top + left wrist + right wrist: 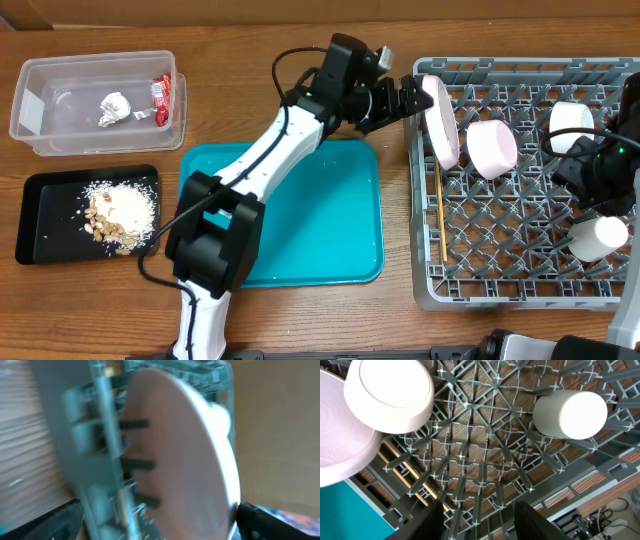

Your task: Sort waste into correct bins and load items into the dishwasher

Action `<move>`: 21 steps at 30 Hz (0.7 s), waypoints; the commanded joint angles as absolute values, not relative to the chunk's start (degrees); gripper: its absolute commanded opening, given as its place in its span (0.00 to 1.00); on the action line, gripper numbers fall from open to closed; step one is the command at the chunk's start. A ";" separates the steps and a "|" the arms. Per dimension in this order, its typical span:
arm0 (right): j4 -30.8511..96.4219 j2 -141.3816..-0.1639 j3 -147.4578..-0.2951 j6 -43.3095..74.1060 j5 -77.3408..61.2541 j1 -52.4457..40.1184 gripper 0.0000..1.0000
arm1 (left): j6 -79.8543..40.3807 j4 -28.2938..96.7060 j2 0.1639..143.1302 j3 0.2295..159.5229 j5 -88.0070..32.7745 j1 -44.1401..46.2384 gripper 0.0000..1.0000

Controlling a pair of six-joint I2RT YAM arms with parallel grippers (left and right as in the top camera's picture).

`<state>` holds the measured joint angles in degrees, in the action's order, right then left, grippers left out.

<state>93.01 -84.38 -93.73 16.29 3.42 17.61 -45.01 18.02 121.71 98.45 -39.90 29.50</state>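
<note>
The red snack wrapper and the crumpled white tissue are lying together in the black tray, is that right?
Not quite. The red snack wrapper and the crumpled white tissue do lie together, but in the clear tub, not in the black tray, which holds the rice and the peanut shells. The overhead view shows this.

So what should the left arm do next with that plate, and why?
Probably draw the left gripper straight back from the plate. Its jaws look spread wide, and the plate stands on edge among the pegs of the rack, so a sideways swing might tip it.
</note>
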 commanded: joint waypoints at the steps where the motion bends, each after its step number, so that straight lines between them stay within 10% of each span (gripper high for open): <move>1: 92.82 -83.68 -94.19 16.47 4.01 17.76 0.49 | -33.63 25.36 114.28 98.52 -29.30 28.32 1.00; 21: 89.69 -83.68 -94.19 0.32 -21.06 13.21 0.61 | -28.47 86.06 94.76 98.52 -4.32 0.51 1.00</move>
